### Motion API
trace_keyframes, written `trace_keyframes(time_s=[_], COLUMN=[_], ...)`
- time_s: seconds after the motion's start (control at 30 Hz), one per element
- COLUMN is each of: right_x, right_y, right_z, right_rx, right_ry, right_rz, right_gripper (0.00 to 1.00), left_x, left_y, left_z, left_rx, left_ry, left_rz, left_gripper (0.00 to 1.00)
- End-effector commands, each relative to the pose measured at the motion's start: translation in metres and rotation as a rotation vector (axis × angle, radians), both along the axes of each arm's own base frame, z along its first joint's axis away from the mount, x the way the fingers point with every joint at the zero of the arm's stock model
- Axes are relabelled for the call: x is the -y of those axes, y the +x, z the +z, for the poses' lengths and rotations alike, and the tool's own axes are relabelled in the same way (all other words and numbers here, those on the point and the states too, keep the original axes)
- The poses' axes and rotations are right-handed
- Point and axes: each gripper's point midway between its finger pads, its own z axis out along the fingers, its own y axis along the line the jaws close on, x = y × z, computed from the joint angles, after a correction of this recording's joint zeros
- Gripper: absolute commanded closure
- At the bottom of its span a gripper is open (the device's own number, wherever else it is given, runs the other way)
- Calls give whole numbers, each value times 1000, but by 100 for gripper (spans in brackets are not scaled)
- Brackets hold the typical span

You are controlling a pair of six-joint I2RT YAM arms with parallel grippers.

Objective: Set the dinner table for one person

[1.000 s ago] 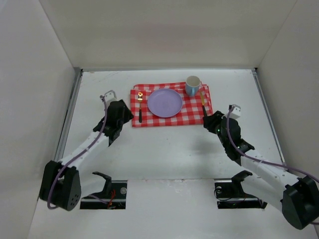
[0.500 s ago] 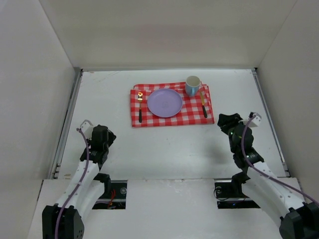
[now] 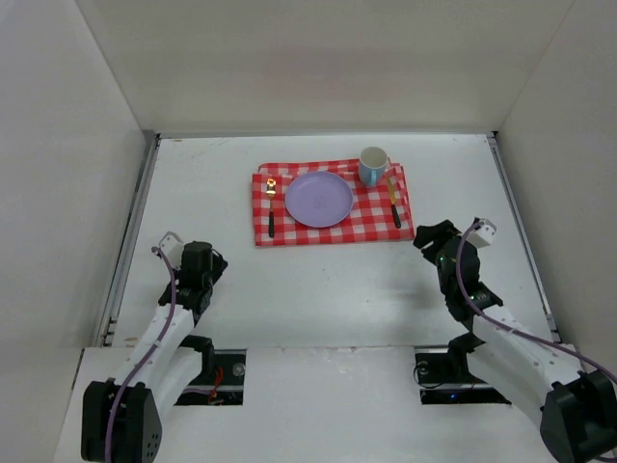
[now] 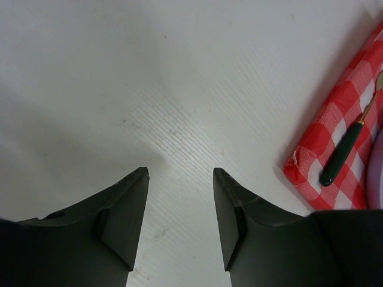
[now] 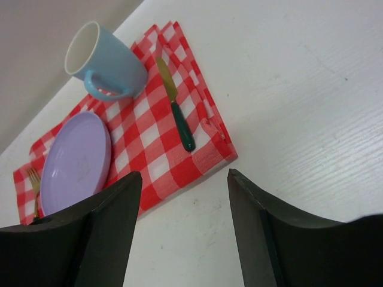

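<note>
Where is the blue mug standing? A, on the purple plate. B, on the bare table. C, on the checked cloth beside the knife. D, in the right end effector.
C: the blue mug stands on the checked cloth, at its far corner next to the knife.

**White table, flat and level**

Large, flat, rectangular table (image 3: 318, 289), matte white, lying level and far bigger than anything on it. Edged left and right by thin metal rails (image 3: 135, 231), running from near to far. Finely ribbed up close, with a few faint specks and scuffs. Covered at far centre by a red-and-white checked cloth (image 3: 331, 227), lying flat, near the far edge and well apart from both rails.
</note>
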Motion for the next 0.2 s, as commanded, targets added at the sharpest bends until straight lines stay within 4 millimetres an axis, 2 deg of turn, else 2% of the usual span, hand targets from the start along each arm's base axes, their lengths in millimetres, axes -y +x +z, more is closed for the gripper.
trace_keyframes(time_s=[0.0,0.17], right_x=[-13,-24], right_y=[10,13], right_z=[30,29], right_rx=[81,73], right_ry=[19,15], right_rz=[40,80], right_gripper=[34,34], left_x=[7,8], left_y=[9,10], left_z=[11,15], left_rx=[55,67], left_ry=[-25,-16], left_rz=[-15,-27], left_gripper=[56,54])
